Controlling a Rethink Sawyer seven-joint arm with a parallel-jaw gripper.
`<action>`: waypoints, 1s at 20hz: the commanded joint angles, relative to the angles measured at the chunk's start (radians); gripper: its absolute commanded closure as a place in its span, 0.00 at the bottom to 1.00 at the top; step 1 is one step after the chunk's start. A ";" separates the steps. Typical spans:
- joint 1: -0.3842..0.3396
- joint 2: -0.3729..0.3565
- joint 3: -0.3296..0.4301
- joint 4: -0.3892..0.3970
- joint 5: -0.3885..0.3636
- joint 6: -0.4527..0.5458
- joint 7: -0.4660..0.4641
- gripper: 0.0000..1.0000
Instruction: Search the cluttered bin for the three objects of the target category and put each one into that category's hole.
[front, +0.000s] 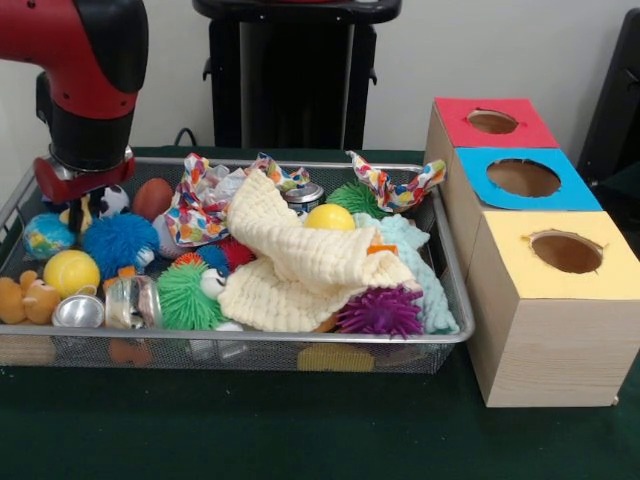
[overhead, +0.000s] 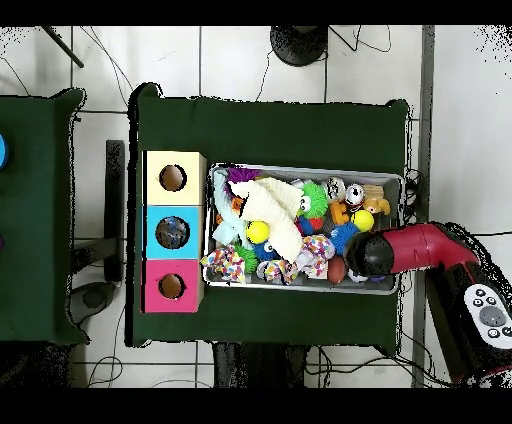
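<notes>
The wire mesh bin (front: 250, 338) sits on the green table, full of toys; it also shows in the overhead view (overhead: 300, 168). One tan-brown plush animal (front: 20, 297) lies at the bin's front left corner, and shows in the overhead view (overhead: 376, 195) too. Another tan plush shows at my gripper's fingers. The red-topped box's hole (front: 492, 121) is at the far right, beyond the bin, and shows in the overhead view (overhead: 171, 286). My gripper (front: 85, 195) is low over the bin's far left corner, next to a black-and-white plush (front: 108, 200). In the overhead view the arm (overhead: 400, 250) covers it.
A cream cloth (front: 300, 250) drapes over the bin's middle. Around it lie a blue spiky ball (front: 118, 240), a green one (front: 185, 295), a purple one (front: 380, 312), a yellow ball (front: 70, 270) and a metal cup (front: 78, 310). Blue-topped (front: 523, 178) and yellow-topped (front: 565, 252) boxes stand beside the bin.
</notes>
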 joint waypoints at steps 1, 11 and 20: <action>-0.041 -0.068 -0.064 -0.008 -0.045 0.122 -0.308 1.00; -0.014 -0.263 0.096 0.244 0.171 0.011 -0.141 1.00; 0.091 -0.325 0.085 0.344 0.250 -0.123 0.087 1.00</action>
